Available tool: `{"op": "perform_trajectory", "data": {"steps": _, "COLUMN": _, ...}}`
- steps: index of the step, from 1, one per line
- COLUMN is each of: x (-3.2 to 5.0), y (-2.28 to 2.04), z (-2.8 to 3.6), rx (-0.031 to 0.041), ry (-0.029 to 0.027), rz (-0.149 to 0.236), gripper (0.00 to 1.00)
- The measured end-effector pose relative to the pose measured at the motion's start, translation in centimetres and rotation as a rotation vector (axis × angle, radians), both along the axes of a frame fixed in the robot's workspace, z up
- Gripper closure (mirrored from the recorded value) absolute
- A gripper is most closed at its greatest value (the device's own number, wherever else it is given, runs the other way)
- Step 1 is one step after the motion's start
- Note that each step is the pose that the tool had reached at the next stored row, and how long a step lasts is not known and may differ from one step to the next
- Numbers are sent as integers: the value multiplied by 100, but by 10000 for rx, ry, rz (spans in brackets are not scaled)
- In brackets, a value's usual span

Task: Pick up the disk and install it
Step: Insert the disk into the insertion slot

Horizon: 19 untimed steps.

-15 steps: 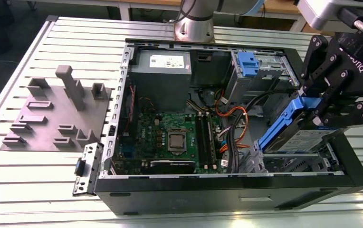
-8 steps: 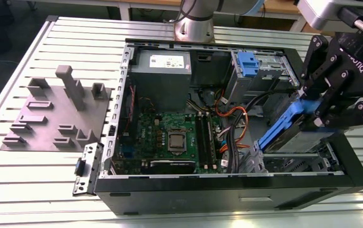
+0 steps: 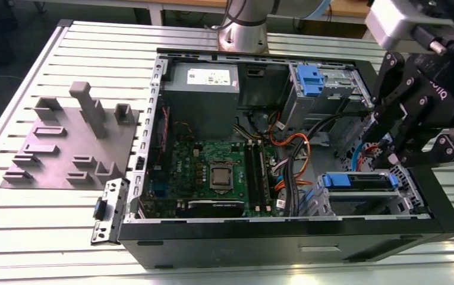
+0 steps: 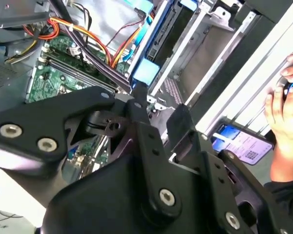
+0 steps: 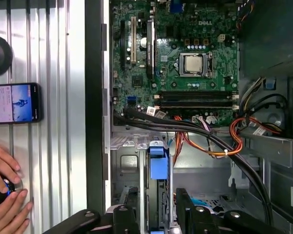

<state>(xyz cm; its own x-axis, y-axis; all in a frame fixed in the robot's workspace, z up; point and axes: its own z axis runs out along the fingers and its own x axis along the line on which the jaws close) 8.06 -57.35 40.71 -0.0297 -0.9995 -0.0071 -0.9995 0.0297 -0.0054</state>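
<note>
Disk (image 3: 357,181) sits in case bay (image 3: 405,199) — gripper (image 3: 385,155) above.

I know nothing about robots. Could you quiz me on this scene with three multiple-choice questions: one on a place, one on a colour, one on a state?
1. In the exterior view, where does the gripper hang?
A) over the grey block on the table
B) over the computer case at the exterior view's right end
C) beyond the table's edge

2. What colour is the bracket round the disk?
A) red
B) blue
C) yellow

3. The computer case is:
A) open
B) closed by a panel
C) wrapped in foil

Answers:
1 B, it hangs just above the disk at that end.
2 B, blue plastic frames the disk.
3 A, the motherboard lies bare.
</note>
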Motion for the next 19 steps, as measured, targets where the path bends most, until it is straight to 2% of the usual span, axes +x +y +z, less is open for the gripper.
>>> {"op": "perform_trajectory", "data": {"steps": 2, "x": 0, "y": 0, "z": -37, "rx": 0, "ry": 0, "rz": 0, "gripper": 58}}
{"op": "perform_trajectory", "data": {"steps": 4, "x": 0, "y": 0, "z": -73, "rx": -1, "ry": 0, "rz": 0, "gripper": 70}}
{"op": "perform_trajectory", "data": {"steps": 5, "x": 0, "y": 0, "z": -91, "rx": -1, "ry": 0, "rz": 0, "gripper": 70}}
{"op": "perform_trajectory", "data": {"steps": 7, "x": 0, "y": -1, "z": -127, "rx": 0, "ry": 0, "rz": -1, "gripper": 82}}
{"op": "perform_trajectory", "data": {"steps": 8, "x": 0, "y": -1, "z": -147, "rx": 0, "ry": 0, "rz": -1, "gripper": 82}}
{"op": "perform_trajectory", "data": {"steps": 10, "x": 0, "y": -1, "z": -182, "rx": 0, "ry": 0, "rz": 0, "gripper": 89}}
{"op": "perform_trajectory", "data": {"steps": 19, "x": 0, "y": -1, "z": -346, "rx": 0, "ry": 0, "rz": -1, "gripper": 89}}
